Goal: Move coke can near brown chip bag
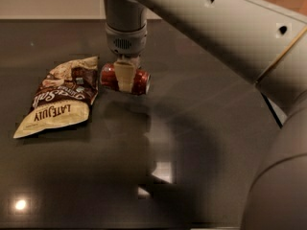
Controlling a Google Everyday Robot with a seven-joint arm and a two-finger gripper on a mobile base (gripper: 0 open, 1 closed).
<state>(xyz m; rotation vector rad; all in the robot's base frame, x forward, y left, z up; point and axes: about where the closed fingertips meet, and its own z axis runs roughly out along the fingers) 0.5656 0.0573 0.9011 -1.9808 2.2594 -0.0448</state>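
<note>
The coke can (138,82) is red with a silver end and lies on its side. My gripper (124,78) comes down from above and is shut across the can's middle; one cream finger (124,74) shows in front of it. The brown chip bag (60,97) lies flat on the dark table (201,128), with "LATE JULY" lettering on its cream end. The can's left end sits just right of the bag's upper right corner, a small gap apart. The can does not touch the table.
My grey arm (230,28) crosses the upper right and fills the right edge of the view. The table's right edge (271,111) runs beside the arm. Bright light reflections sit on the tabletop near the front.
</note>
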